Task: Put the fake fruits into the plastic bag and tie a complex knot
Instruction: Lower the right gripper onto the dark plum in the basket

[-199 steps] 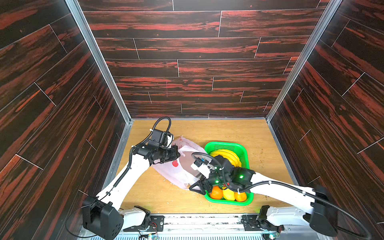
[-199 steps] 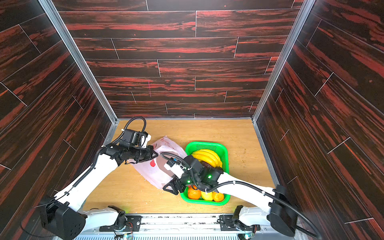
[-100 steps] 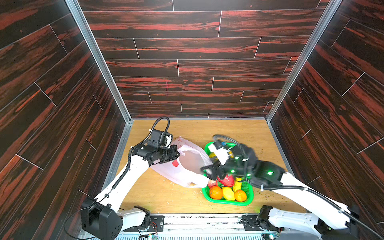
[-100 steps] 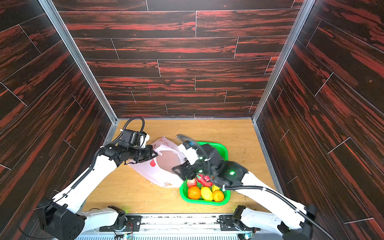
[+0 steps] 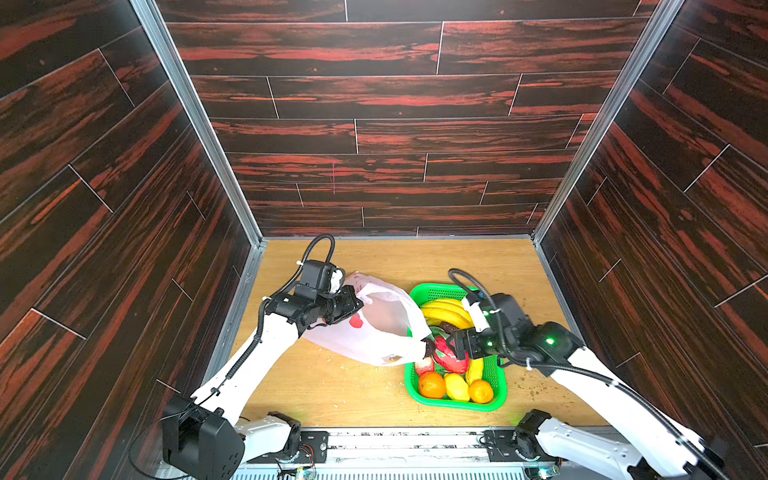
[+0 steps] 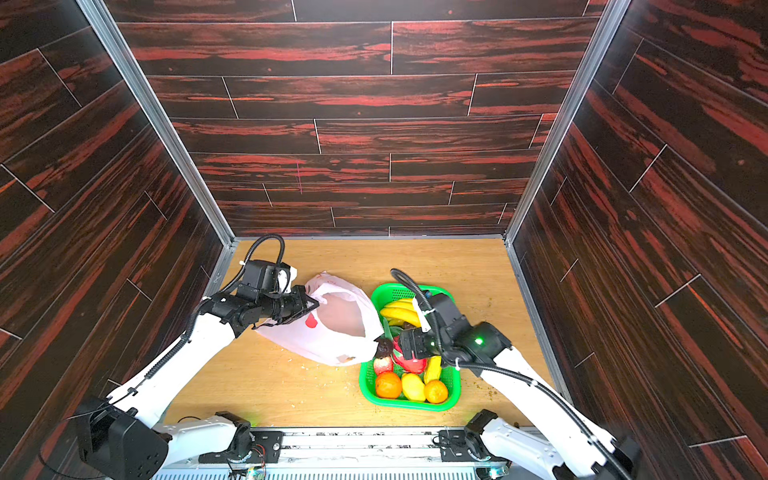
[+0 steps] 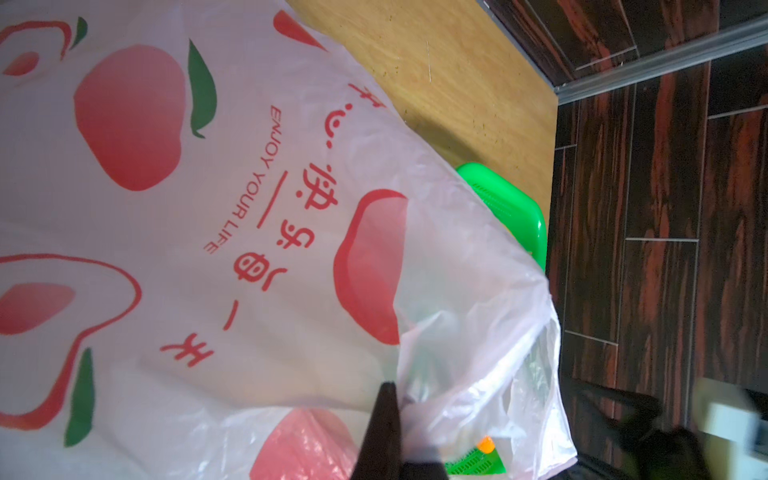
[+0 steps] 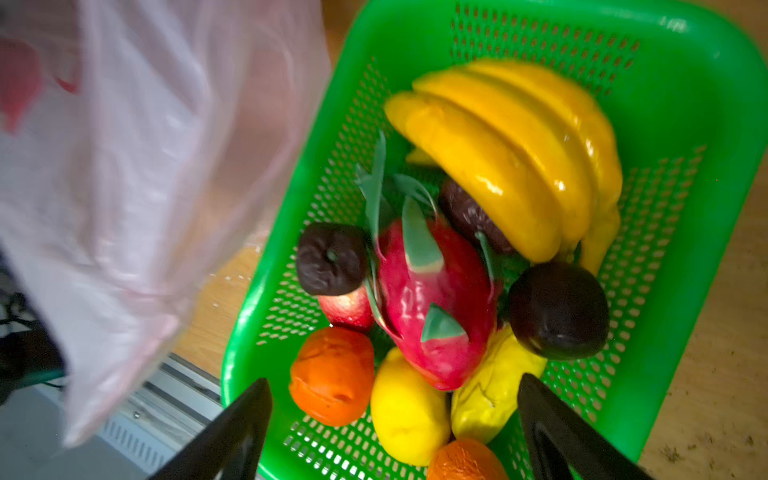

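Note:
The plastic bag [image 5: 374, 332] [image 6: 328, 336] lies on the wooden floor with its mouth held up and open toward the basket. My left gripper [image 5: 353, 305] [image 7: 388, 386] is shut on its rim. The fake fruits sit in the green basket [image 5: 496, 399] [image 8: 685, 62]: a banana bunch [image 8: 519, 158], a red dragon fruit [image 8: 436, 311] [image 5: 451, 361], oranges [image 8: 332, 374], a lemon [image 8: 409, 411], an apple [image 8: 347, 307] and dark round ones [image 8: 559, 309]. My right gripper [image 5: 457, 345] [image 8: 395, 380] hangs open just above the dragon fruit, holding nothing. No knot shows.
Dark wood-patterned walls close in the floor on three sides. A metal rail [image 5: 374, 440] with both arm bases runs along the front edge. Small crumbs [image 5: 536, 388] are scattered on the boards around the basket. The bag's edge drapes against the basket's left rim.
My right arm has swung from low beside the bag's front to over the basket, and its jaws have spread wider. The left gripper keeps its hold on the bag.

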Robot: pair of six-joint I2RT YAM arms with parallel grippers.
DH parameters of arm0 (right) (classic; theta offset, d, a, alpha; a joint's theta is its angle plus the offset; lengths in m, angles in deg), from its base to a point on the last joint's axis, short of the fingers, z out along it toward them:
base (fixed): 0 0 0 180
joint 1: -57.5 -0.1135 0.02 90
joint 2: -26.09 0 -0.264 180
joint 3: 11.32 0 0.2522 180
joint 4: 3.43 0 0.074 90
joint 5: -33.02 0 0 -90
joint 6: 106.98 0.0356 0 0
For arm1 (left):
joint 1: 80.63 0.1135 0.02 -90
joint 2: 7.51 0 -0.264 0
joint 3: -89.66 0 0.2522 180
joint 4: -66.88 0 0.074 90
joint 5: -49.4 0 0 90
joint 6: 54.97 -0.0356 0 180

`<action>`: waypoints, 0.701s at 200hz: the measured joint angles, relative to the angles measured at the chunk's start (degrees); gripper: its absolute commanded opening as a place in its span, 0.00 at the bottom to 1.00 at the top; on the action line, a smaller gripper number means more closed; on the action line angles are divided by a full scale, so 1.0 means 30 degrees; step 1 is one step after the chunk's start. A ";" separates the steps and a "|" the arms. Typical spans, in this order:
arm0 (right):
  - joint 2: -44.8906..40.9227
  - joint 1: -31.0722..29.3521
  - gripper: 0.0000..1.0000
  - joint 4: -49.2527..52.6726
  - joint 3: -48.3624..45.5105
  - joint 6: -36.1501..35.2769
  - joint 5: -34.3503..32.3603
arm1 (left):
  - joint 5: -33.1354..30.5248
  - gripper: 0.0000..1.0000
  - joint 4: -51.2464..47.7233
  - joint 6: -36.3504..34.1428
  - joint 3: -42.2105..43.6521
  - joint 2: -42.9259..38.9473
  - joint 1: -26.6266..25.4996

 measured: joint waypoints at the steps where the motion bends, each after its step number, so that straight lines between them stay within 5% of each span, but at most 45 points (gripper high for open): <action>1: 0.0044 0.0000 0.91 0.0000 -0.0015 0.0000 0.0000 | -0.0029 0.00 0.0000 0.0022 0.0000 0.0000 -0.0007; 43: 0.1348 -0.0233 0.82 -0.0772 -0.0204 0.0160 0.0765 | -0.0845 0.00 -0.0007 0.0692 0.0000 -0.0255 0.0022; 140: 0.3650 -0.2040 0.81 -0.5326 -0.1821 0.3206 0.2623 | -0.2055 0.00 -0.0758 0.0561 -0.0007 -0.1282 0.0991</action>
